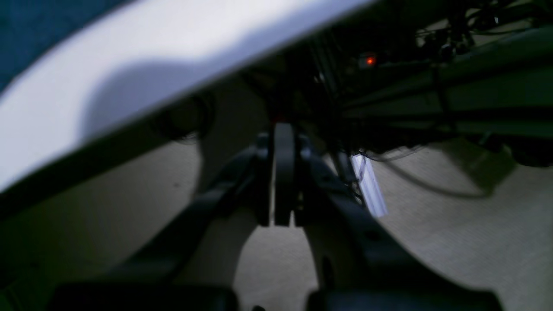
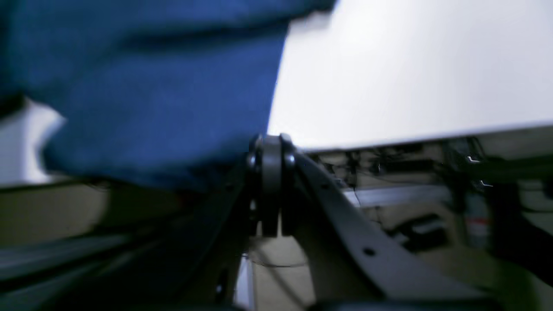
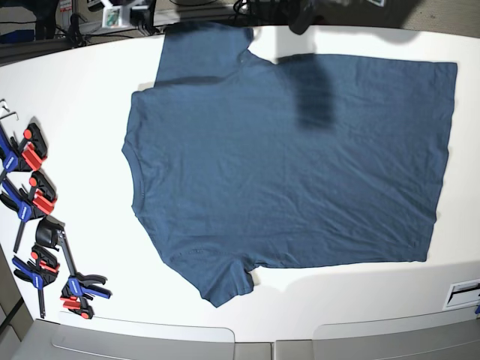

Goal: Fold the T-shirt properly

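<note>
The dark navy T-shirt (image 3: 292, 165) lies spread flat on the white table (image 3: 82, 90), collar to the left and hem to the right. In the left wrist view my left gripper (image 1: 283, 181) is shut and empty, out past the table's edge over the floor. Only a corner of the T-shirt (image 1: 26, 26) shows at top left. In the right wrist view my right gripper (image 2: 271, 190) is shut at the table's edge. Blurred T-shirt cloth (image 2: 151, 86) lies just to its left, and I see no cloth between the fingers. In the base view only dark and pale arm parts show at the top edge.
Several red-blue-black clamps (image 3: 34, 195) lie along the table's left edge. A white label (image 3: 461, 291) sits at the front right. Cables and dark frames (image 1: 432, 65) fill the space beyond the table's far edge. An arm's shadow (image 3: 315, 97) falls on the shirt.
</note>
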`<action>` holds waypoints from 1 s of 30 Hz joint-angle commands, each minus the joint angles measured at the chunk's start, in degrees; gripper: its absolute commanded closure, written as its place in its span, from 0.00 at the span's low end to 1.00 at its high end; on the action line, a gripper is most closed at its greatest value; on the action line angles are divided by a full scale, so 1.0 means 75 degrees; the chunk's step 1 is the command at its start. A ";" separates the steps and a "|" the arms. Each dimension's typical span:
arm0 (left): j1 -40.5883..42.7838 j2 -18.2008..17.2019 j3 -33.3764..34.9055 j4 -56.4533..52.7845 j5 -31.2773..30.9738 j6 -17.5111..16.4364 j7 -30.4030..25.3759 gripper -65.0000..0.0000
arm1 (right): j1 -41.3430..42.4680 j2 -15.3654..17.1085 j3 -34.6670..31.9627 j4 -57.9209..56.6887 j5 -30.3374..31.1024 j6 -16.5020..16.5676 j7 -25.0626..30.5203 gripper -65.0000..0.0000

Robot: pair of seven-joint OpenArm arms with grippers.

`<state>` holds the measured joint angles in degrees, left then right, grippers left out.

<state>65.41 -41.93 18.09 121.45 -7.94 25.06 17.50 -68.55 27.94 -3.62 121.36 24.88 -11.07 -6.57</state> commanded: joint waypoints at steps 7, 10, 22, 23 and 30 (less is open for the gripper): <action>0.0128 -0.0128 -0.2008 0.0970 -0.0743 -0.0073 0.0172 1.00 | 0.0017 -0.0300 0.1247 0.0154 0.1690 0.2789 0.0160 1.00; 0.0128 -0.0117 -0.2958 0.1119 -0.1641 -0.0554 0.0178 1.00 | 0.0283 -0.0711 0.1667 0.0154 0.2559 0.3867 0.0143 1.00; 0.0125 -0.0085 -0.4855 0.1122 -0.4048 -0.3101 0.0184 1.00 | 0.1399 -0.1612 0.2046 0.0152 0.4846 0.5694 -0.0970 1.00; 0.0125 -0.0085 -0.4858 0.1122 -0.4118 -0.3418 0.0181 1.00 | 0.1419 -0.1612 0.2046 0.0152 0.4911 0.5744 -0.1011 1.00; 0.0125 -0.0085 -0.4858 0.1119 -0.4945 -0.5490 0.0207 1.00 | 0.1416 -0.1612 0.2046 0.0152 0.4916 0.5820 -0.1017 1.00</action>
<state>65.84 -42.24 -17.98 128.90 -44.25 -15.81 20.05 -57.32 15.53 11.42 121.56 60.51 31.31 -15.11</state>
